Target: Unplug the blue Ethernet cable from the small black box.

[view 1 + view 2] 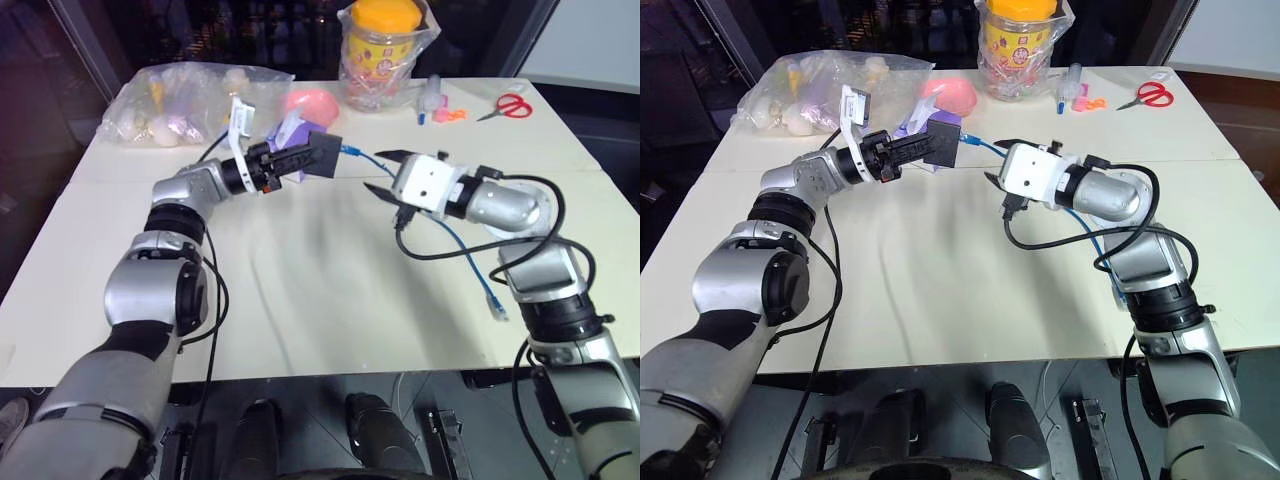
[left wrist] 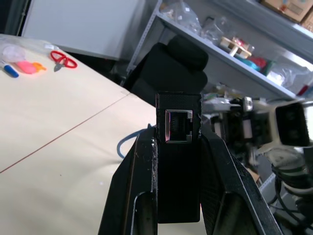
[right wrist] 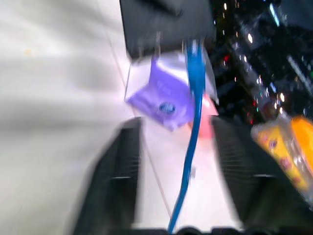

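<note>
The small black box [image 1: 322, 156] is held clamped between the left gripper [image 1: 300, 160] fingers, lifted above the worktop [image 1: 300, 290], just in front of the purple tissue box [image 1: 296, 128]. The blue Ethernet cable [image 1: 368, 160] is seen plugged in on the box's right side. Right gripper [image 1: 383, 172] fingers are spread apart around the cable w/o gripping. Risk: a pull w/o the latch pressed, so the box gets dragged from the fingers.

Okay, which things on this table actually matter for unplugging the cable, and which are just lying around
Part of the job:
- small black box, clamped in the left gripper
- blue Ethernet cable, plugged into the box
- right gripper, open beside the cable

Just lying about:
- red scissors
- yellow-lidded jar
- bag of small items
- purple tissue box
- pink ball
</note>
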Robot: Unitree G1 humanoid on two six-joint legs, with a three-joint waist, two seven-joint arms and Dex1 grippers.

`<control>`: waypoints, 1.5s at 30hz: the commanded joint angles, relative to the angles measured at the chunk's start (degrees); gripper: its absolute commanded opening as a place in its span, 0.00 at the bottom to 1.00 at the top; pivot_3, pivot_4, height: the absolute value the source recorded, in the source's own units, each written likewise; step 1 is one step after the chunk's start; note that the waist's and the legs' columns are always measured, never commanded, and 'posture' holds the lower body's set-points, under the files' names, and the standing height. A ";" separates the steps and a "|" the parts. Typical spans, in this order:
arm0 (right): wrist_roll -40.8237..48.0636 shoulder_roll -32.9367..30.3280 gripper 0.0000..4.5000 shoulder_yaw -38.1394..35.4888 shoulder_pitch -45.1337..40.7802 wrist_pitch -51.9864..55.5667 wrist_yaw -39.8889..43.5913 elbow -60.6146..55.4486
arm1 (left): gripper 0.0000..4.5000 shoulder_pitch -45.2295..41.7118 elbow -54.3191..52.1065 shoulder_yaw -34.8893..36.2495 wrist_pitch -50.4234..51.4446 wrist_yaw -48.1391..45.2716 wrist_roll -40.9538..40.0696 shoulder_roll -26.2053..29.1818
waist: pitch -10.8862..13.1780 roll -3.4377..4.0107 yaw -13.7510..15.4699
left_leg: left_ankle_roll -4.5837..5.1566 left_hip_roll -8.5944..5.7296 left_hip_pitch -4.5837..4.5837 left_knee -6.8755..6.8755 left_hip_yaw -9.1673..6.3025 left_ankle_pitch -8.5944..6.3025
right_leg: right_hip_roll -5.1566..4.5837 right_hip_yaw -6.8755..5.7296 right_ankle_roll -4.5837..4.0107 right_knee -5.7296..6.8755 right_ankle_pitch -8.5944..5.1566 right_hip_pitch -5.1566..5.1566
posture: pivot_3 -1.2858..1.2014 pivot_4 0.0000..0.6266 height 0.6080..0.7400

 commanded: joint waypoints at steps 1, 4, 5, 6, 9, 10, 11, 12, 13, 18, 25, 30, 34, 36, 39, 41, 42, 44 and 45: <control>11.03 7.54 0.76 -11.36 4.88 16.19 -7.34 -12.79 | 0.11 1.38 -4.24 2.83 3.46 0.92 -3.14 -0.44 | 0.00 0.00 0.35 | 0.00 0.00 -0.02 -0.01 -0.01 0.00 | 0.01 0.00 0.00 0.01 0.00 -0.02 | 0.52 0.24 1.00; 35.14 23.65 0.76 -21.25 7.51 34.31 -16.67 -24.81 | 0.11 2.93 -7.20 5.27 8.21 2.63 -6.31 -1.81 | 0.00 0.00 0.32 | 0.00 0.02 -0.09 0.07 -0.05 0.00 | 0.04 0.01 -0.02 0.23 0.01 -0.16 | 0.52 0.24 1.00; 44.01 28.62 0.76 -23.20 8.62 38.40 -19.74 -27.47 | 0.11 3.35 -8.29 6.41 10.13 3.72 -7.76 -2.56 | -0.01 0.01 0.35 | 0.00 0.07 -0.12 0.14 -0.15 0.00 | 0.08 -0.06 -0.03 0.30 0.01 -0.16 | 0.52 0.24 1.00; 50.76 32.44 0.76 -24.45 9.57 41.12 -22.27 -29.07 | 0.11 3.80 -9.67 7.43 12.26 4.73 -9.25 -3.29 | -0.01 0.01 0.38 | 0.00 0.10 -0.12 0.17 -0.18 0.00 | 0.11 -0.10 -0.04 0.34 0.02 -0.15 | 0.52 0.24 1.00; 60.75 38.79 0.76 -26.07 11.27 43.37 -29.47 -28.90 | 0.11 6.95 -17.31 8.54 19.34 6.93 -13.42 -5.39 | -0.01 0.02 0.35 | 0.00 0.11 -0.12 0.27 -0.25 0.00 | 0.05 -0.19 -0.06 0.29 0.03 -0.03 | 0.52 0.24 1.00; 62.77 39.79 0.76 -26.11 11.76 43.25 -31.24 -28.22 | 0.11 8.40 -20.52 8.72 21.83 7.92 -15.00 -6.13 | -0.02 0.03 0.34 | 0.00 0.09 -0.11 0.31 -0.21 0.00 | 0.00 -0.18 -0.07 0.24 0.05 0.01 | 0.52 0.24 1.00; 64.70 40.58 0.76 -26.13 12.11 42.98 -32.84 -27.55 | 0.11 9.96 -23.86 8.68 23.87 8.99 -16.29 -6.79 | -0.02 0.03 0.34 | 0.00 0.07 -0.10 0.36 -0.19 0.00 | -0.04 -0.16 -0.07 0.22 0.05 0.07 | 0.52 0.24 1.00; 66.27 40.85 0.76 -25.99 12.32 42.68 -34.13 -27.17 | 0.11 11.13 -26.42 8.69 25.35 10.02 -17.29 -7.19 | -0.02 0.03 0.37 | 0.00 0.06 -0.09 0.38 -0.18 0.00 | -0.05 -0.16 -0.07 0.19 0.05 0.10 | 0.52 0.24 1.00; 66.86 41.16 0.76 -25.91 12.42 41.80 -35.37 -26.49 | 0.11 12.46 -29.25 8.55 26.93 11.07 -18.34 -7.67 | -0.02 0.03 0.35 | 0.00 0.06 -0.09 0.39 -0.18 0.00 | -0.05 -0.16 -0.07 0.18 0.05 0.10 | 0.52 0.24 1.00; 66.89 40.01 0.76 -23.65 12.40 37.74 -36.58 -24.04 | 0.11 18.93 -41.72 7.78 35.49 16.33 -24.17 -9.85 | -0.02 0.03 0.31 | 0.00 0.08 -0.07 0.33 -0.19 0.00 | 0.00 -0.16 -0.07 0.18 0.05 0.07 | 0.52 0.24 1.00; 66.40 37.47 0.76 -20.02 12.64 34.39 -35.84 -21.96 | 0.11 21.31 -45.54 7.66 37.13 20.63 -27.46 -10.56 | -0.03 0.04 0.30 | 0.00 0.08 -0.02 0.34 -0.18 0.00 | 0.04 -0.15 -0.08 0.17 0.04 0.09 | 0.52 0.24 1.00; 67.14 36.60 0.76 -18.76 12.68 32.61 -36.21 -21.77 | 0.11 22.15 -46.65 6.70 37.38 21.43 -28.52 -10.51 | -0.03 0.04 0.32 | 0.00 0.08 -0.04 0.33 -0.17 0.00 | 0.04 -0.15 -0.08 0.14 0.04 0.08 | 0.52 0.24 1.00; 67.70 36.18 0.76 -17.97 12.84 31.52 -36.72 -21.96 | 0.11 22.65 -46.76 6.18 37.19 21.76 -29.02 -10.59 | -0.03 0.04 0.34 | 0.00 0.08 -0.06 0.33 -0.17 0.00 | 0.03 -0.15 -0.09 0.11 0.03 0.08 | 0.52 0.24 1.00; 67.90 35.99 0.76 -17.65 12.89 31.10 -36.95 -21.93 | 0.11 22.73 -46.77 5.95 37.10 21.81 -29.13 -10.57 | -0.03 0.04 0.34 | 0.00 0.07 -0.06 0.33 -0.17 0.00 | 0.04 -0.15 -0.09 0.08 0.03 0.08 | 0.52 0.24 1.00; 68.42 35.91 0.64 -17.19 12.93 30.35 -36.77 -21.84 | 0.11 22.81 -46.64 5.57 36.95 21.93 -29.35 -10.59 | -0.03 0.04 0.33 | 0.00 0.08 -0.07 0.32 -0.17 0.00 | 0.03 -0.15 -0.10 0.06 0.03 0.08 | 0.52 0.24 1.00; 68.97 36.03 0.47 -17.12 12.92 29.81 -36.73 -21.66 | 0.11 22.84 -46.50 5.25 36.59 21.99 -29.37 -10.61 | -0.03 0.04 0.33 | 0.00 0.08 -0.08 0.32 -0.17 0.00 | 0.04 -0.15 -0.11 0.05 0.02 0.08 | 0.52 0.24 1.00; 69.24 36.06 0.35 -17.12 12.94 29.57 -36.81 -21.57 | 0.11 22.85 -46.48 5.14 36.45 22.02 -29.41 -10.60 | -0.03 0.04 0.33 | 0.00 0.08 -0.09 0.32 -0.17 0.00 | 0.04 -0.15 -0.11 0.03 0.02 0.08 | 0.52 0.24 1.00; 69.50 35.94 0.11 -16.75 13.01 29.24 -36.78 -21.39 | 0.11 22.87 -46.53 5.13 36.36 22.15 -29.64 -10.63 | -0.03 0.04 0.33 | 0.00 0.08 -0.09 0.32 -0.17 0.00 | 0.03 -0.15 -0.11 0.02 0.02 0.08 | 0.52 0.24 1.00; 69.59 35.82 0.01 -16.50 13.04 29.10 -36.72 -21.27 | 0.11 22.89 -46.54 5.13 36.35 22.21 -29.74 -10.62 | -0.03 0.04 0.33 | 0.00 0.08 -0.09 0.32 -0.17 0.00 | 0.03 -0.15 -0.11 0.02 0.02 0.08 | 0.52 0.24 1.00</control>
